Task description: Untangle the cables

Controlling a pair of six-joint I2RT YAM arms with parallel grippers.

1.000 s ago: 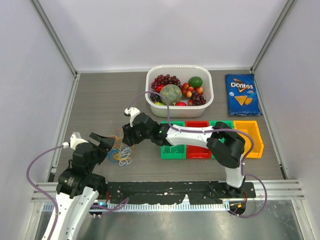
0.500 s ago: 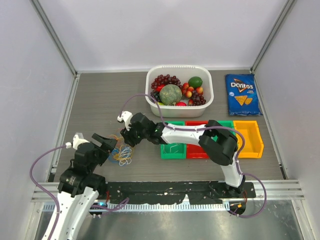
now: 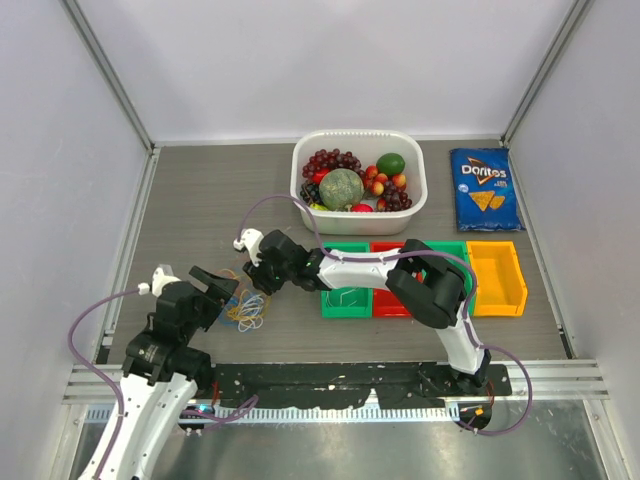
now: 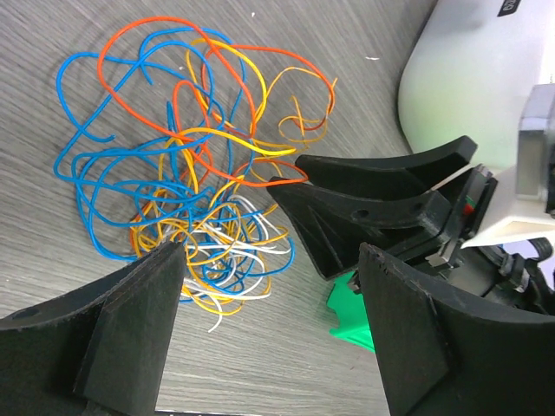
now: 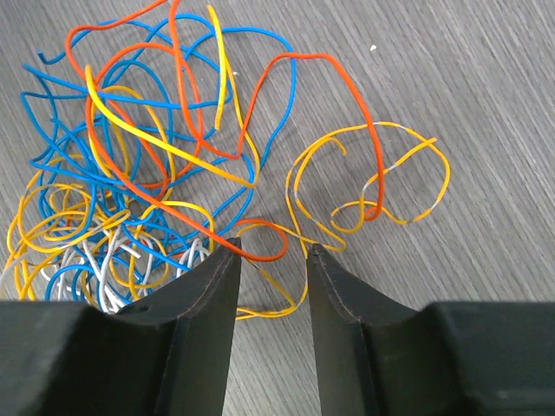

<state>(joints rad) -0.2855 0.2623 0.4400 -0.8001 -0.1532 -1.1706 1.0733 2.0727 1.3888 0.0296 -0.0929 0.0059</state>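
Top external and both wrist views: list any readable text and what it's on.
"Doritos": on the blue chip bag.
Smaller print on that bag: too small to read.
Dark print on the white arm housing, left wrist view: cut off at the frame edge, unreadable.
Right wrist view: none.

The cables (image 3: 244, 310) lie in one tangled heap of blue, orange, yellow and white loops toward the desk's (image 3: 200, 200) near-left corner.
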